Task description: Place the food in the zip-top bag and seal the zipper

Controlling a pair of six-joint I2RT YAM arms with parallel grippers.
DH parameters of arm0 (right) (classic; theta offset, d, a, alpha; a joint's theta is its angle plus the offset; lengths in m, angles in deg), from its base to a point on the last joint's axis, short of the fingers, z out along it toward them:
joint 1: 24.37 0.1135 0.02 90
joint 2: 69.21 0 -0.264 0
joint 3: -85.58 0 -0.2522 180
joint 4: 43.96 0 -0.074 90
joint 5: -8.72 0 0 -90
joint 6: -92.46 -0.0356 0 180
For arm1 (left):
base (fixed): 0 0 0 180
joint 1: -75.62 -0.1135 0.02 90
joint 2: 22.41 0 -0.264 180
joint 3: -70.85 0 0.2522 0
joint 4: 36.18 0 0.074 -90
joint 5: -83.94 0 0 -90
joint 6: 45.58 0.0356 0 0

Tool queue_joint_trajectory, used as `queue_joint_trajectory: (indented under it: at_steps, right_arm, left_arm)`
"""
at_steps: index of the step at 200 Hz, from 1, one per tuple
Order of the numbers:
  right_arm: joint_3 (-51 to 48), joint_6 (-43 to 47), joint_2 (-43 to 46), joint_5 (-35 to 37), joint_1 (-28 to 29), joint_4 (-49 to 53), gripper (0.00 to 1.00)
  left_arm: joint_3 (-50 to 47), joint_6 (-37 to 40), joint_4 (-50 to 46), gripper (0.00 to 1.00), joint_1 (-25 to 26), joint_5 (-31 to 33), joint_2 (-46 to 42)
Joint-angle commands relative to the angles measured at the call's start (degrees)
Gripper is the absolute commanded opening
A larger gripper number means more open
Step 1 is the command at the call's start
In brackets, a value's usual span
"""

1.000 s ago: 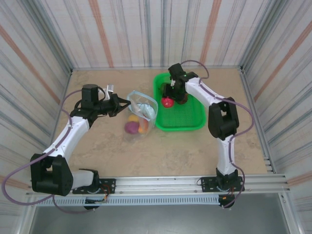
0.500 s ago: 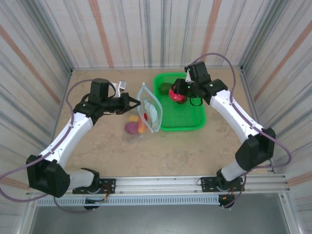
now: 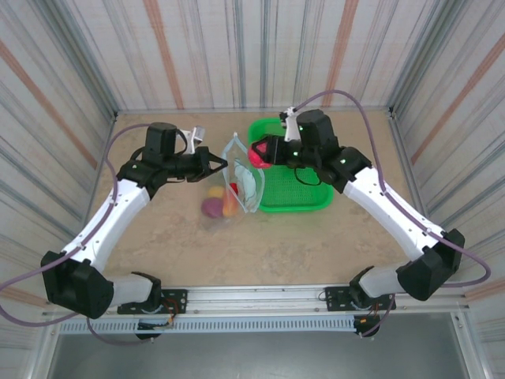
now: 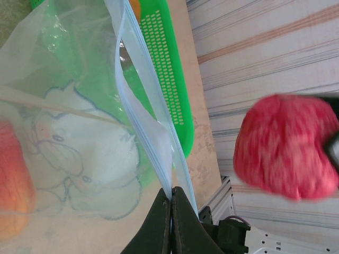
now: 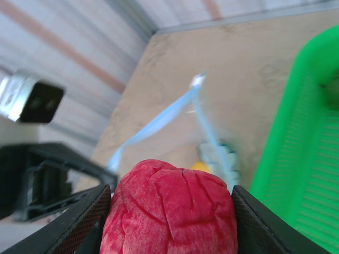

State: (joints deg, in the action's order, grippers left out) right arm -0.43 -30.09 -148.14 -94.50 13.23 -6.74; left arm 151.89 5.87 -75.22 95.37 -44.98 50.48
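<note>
Your right gripper [image 3: 266, 151] has swung from over the green basket [image 3: 304, 202] toward the zip-top bag [image 3: 243, 186], fingers clamped on a red fruit [image 5: 169, 209], while your left gripper [image 4: 171, 199], pinched shut on the zipper [image 4: 139, 91], holds the mouth up and open to receive it

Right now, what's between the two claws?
The zip-top bag, its mouth pinched by the left gripper; the right gripper holds red food near it, seen from above.
</note>
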Motion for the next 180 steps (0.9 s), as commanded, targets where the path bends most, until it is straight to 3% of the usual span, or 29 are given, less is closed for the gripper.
queue_joint_trajectory:
  at_steps: [1, 80, 154, 164, 180]
  right_arm:
    - [-0.16, 1.00, -1.07, 0.01, 2.24, -1.74, 0.58]
    - [1.63, 1.39, -11.40, 4.62, 8.75, 0.99, 0.57]
    - [14.17, 0.46, -26.78, 13.16, 10.42, 10.56, 0.56]
    - [15.33, -0.22, -28.49, 12.71, 10.38, 10.85, 0.59]
    - [16.74, -1.56, -30.04, 13.04, 10.47, 11.66, 0.73]
  left_arm:
    - [2.02, 1.52, -0.99, 0.00, 0.29, -1.21, 0.11]
    - [3.06, 3.12, -0.96, 0.00, 0.29, -2.45, -1.14]
    - [3.61, 4.15, -0.91, 0.00, -0.52, -2.48, -2.77]
    - [3.39, 3.79, -0.73, 0.00, -1.02, -2.55, -3.04]
    - [3.12, 3.60, -0.75, 0.00, -1.71, -2.65, -3.39]
